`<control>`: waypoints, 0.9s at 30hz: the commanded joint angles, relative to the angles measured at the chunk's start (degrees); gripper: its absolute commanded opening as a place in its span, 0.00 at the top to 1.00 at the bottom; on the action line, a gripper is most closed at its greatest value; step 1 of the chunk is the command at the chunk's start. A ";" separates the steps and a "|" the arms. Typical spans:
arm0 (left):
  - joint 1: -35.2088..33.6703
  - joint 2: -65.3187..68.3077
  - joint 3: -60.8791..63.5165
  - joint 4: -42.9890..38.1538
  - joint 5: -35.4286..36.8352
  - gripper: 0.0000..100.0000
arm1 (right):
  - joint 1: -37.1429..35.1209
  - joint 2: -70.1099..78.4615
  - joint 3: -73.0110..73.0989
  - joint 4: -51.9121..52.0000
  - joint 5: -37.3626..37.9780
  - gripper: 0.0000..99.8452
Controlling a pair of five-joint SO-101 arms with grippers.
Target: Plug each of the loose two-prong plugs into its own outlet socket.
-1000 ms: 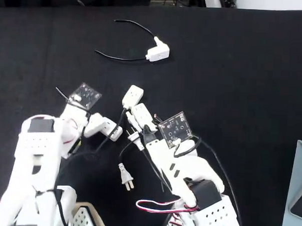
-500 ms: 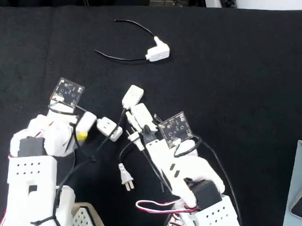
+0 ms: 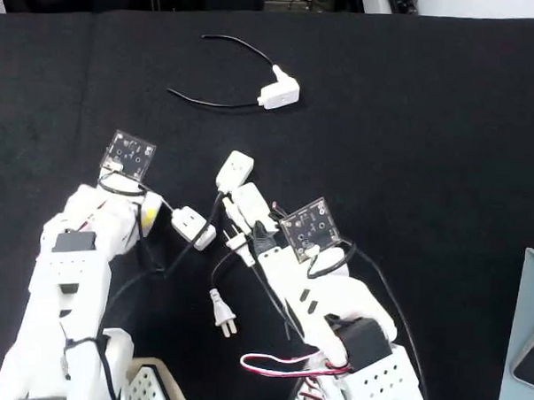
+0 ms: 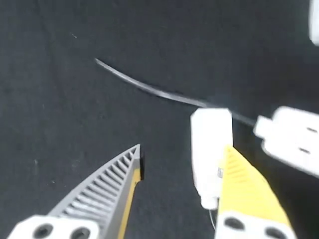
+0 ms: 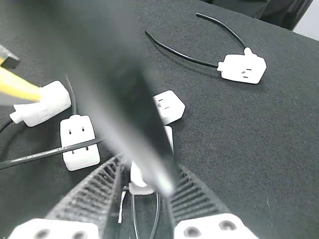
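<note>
Right gripper (image 5: pixel 145 167) clamps a plug (image 5: pixel 138 181); left gripper (image 4: pixel 182 152) gapes empty beside the near socket (image 4: pixel 294 142), which, unheld, may slide away when the prongs push in

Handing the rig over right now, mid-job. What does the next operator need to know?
Left claw: open. A white socket lies against its yellow finger, ungripped, beside the first socket.
Right claw: shut on a plug, close to the second socket.
A two-prong plug lies loose near the arm bases. The third socket sits far up the table.
Done: one plug seated in the far socket.
Left: the other two plugs.
</note>
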 commanded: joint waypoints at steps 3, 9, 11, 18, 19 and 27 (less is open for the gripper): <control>-8.13 16.53 -11.12 -6.24 2.90 0.75 | 0.79 -0.84 -0.22 0.26 -0.44 0.99; -12.44 22.59 -25.01 6.86 3.16 0.75 | 0.79 -0.84 -0.22 0.26 -0.44 0.99; -12.09 21.80 -28.88 13.98 3.25 0.75 | 0.79 -0.84 -0.22 0.26 -0.44 0.99; -5.85 16.53 -32.66 26.90 3.34 0.75 | 0.79 -0.84 -0.22 0.35 -0.44 0.99; -4.97 16.44 -32.22 27.25 3.34 0.75 | 0.79 -0.84 -0.13 0.35 -0.44 0.99; -1.27 16.88 -23.25 17.05 3.34 0.75 | 0.79 -0.84 0.40 0.26 -0.26 0.99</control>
